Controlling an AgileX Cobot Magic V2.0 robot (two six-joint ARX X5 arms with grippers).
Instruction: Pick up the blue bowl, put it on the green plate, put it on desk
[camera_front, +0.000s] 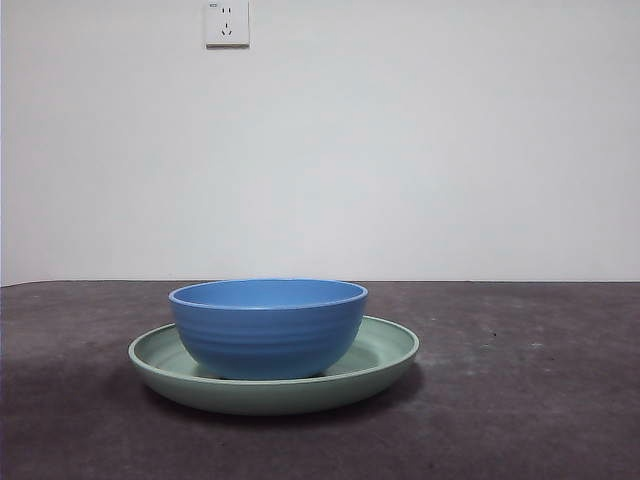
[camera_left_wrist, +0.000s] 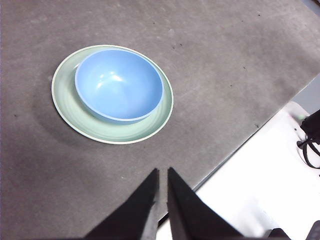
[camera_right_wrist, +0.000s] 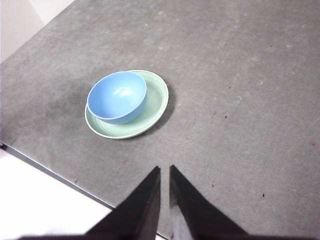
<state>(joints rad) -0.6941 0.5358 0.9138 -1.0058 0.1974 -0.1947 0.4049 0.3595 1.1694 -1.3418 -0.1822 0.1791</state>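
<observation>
Bowl-on-plate step apparently done: blue bowl sits upright inside green plate, off-centre toward 1 rim, on desk. Left gripper and right gripper both well apart from it, jaws nearly pressed together, holding nothing. Next: spread jaws, approach bowl rim. Open desk all round; desk edge near both grippers.

Even, soft light; sharp focus; the blue bowl carries small glare spots inside; the green plate casts a faint shadow on the desk.
</observation>
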